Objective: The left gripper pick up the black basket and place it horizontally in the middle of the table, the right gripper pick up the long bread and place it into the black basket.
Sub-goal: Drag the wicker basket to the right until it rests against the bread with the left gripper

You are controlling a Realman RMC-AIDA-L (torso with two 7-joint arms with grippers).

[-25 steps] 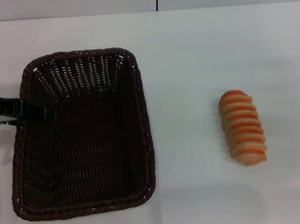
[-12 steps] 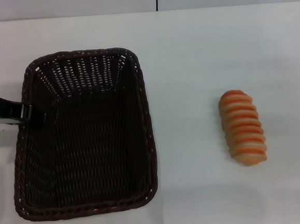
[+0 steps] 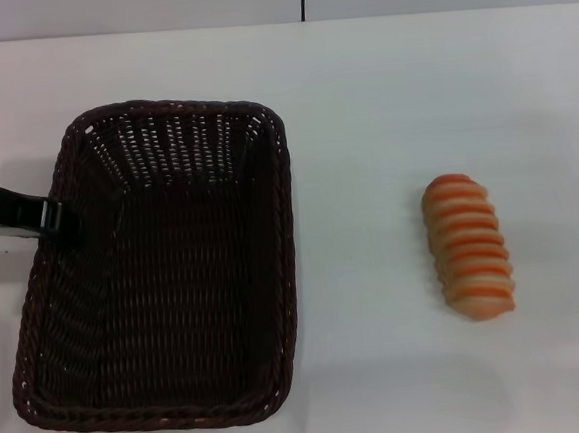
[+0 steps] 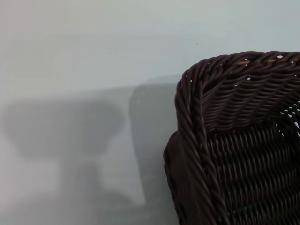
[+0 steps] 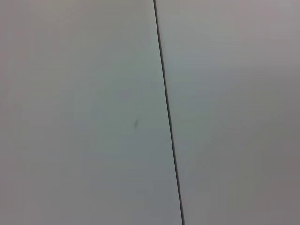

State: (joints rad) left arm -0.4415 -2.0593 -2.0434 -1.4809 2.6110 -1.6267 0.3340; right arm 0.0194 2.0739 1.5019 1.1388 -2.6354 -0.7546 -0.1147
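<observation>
The left claw (image 3: 54, 217) is gripping the black basket (image 3: 165, 286) by its rim, apparently to reposition it on the tabletop (image 3: 361, 101); the long bread (image 3: 468, 246) is lying well apart.

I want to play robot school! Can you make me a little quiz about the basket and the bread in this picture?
1. True or false: the bread is already lying inside the basket.
2. Which pincer reaches the basket's rim? A) left B) right C) both
3. Fill in: the bread lies on the white ____.

Key:
1. False. It lies apart from the basket, on the robot's right.
2. A. The left pincer meets the basket's left rim; the right pincer is out of sight.
3. Table.
</observation>
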